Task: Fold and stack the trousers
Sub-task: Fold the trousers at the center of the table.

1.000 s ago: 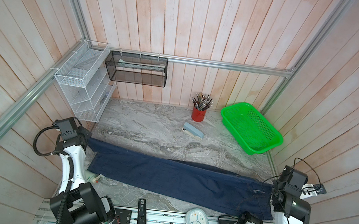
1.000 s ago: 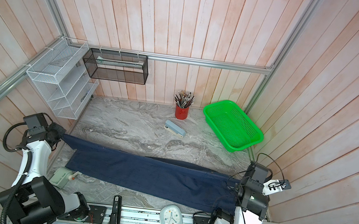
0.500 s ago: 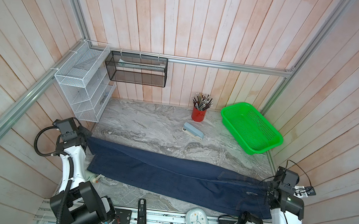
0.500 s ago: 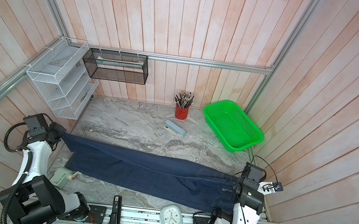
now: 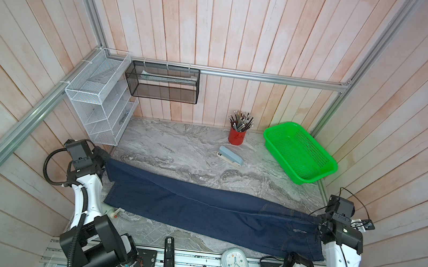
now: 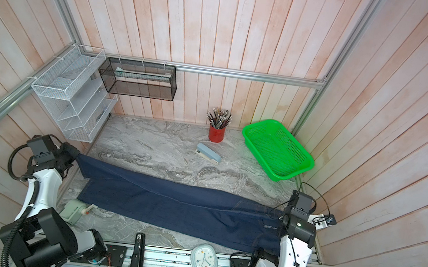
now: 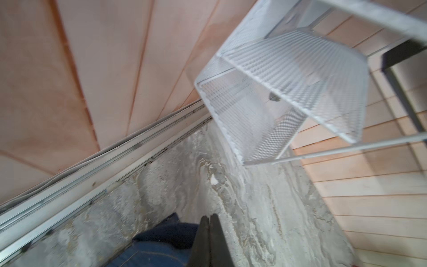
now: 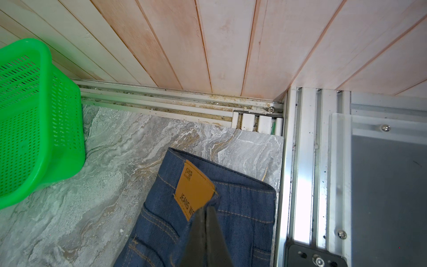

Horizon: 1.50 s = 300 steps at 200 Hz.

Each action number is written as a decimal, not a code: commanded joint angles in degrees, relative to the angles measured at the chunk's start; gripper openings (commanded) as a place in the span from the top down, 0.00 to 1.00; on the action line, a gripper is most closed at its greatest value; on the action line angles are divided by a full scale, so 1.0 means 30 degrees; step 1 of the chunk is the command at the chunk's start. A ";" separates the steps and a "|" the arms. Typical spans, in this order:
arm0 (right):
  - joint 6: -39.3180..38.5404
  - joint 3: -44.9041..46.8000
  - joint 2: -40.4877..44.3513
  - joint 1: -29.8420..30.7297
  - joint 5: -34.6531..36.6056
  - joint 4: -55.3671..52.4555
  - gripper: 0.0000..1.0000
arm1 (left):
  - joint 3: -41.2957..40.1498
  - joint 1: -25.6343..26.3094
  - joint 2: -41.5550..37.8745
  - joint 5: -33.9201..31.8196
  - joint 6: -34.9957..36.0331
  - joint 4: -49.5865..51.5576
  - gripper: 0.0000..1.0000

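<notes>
Item: one pair of dark navy-blue denim trousers point(image 5: 210, 215) with tan stitching and a tan-brown leather waistband patch point(image 8: 194, 189), stretched lengthwise across the near half of the grey marble-patterned surface point(image 5: 191, 150), leg ends toward the robot's left, waistband toward its right, near the corner of the slab. Left tool point(image 7: 209, 219): jaws pressed together, judged to be pinching the far corner of the leg hem, which rises off the surface toward it in both top views. Right tool point(image 8: 206, 210): jaws pressed together on a raised fold of the waistband just beside the patch. Condition of task: early. The legs lie one over the other, slightly offset, so the lengthwise fold looks made or nearly so; the garment remains at full length, crosswise folds are not yet done, and no stack is to be seen. Also on the surface: green perforated plastic basket point(image 5: 300, 154) at the far right; red cup of pencils point(image 5: 237, 136) against the back wall; pale blue stapler point(image 5: 230, 156) near it; a small pale green object point(image 6: 75, 210) partly under the leg ends, kind not clear. On the front rail: black oblong device point(image 5: 168, 257) and white rounded clock point(image 5: 235, 263). Fixtures: white wire-mesh shelf rack point(image 5: 98, 105) and black mesh wall tray point(image 5: 163, 82). Enclosure: pale pink wooden plank walls, aluminium frame rails.
</notes>
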<state>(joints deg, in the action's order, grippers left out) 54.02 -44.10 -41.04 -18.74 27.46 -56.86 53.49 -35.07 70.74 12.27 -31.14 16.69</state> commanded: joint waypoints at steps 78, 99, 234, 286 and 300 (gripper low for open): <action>-0.0211 -0.0345 -0.0834 0.0803 0.0946 -0.0352 1.00 | -0.1903 -0.0331 0.0737 -0.3895 0.1023 0.0084 1.00; -0.0219 -0.0375 -0.0794 0.0928 0.1007 -0.0469 1.00 | -0.1952 -0.0332 0.1074 -0.4267 0.1093 0.0072 1.00; -0.0763 -0.2738 -0.0409 0.0988 -0.0306 -0.3287 1.00 | -0.2414 -0.0351 -0.0367 -0.4765 0.1270 0.0506 0.91; -0.1179 -0.3164 -0.0618 0.0987 -0.0662 -0.4142 1.00 | -0.2480 -0.0348 -0.0695 -0.4720 0.1275 0.0633 0.83; -0.1272 -0.3100 -0.0561 0.0985 -0.0878 -0.4238 0.95 | -0.2480 -0.0351 -0.0712 -0.4626 0.1267 0.0534 0.83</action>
<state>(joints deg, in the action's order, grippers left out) 51.22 -51.88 -42.87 -16.10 25.34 -66.61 46.76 -35.86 69.82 -0.69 -27.64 18.63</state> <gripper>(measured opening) 0.047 0.169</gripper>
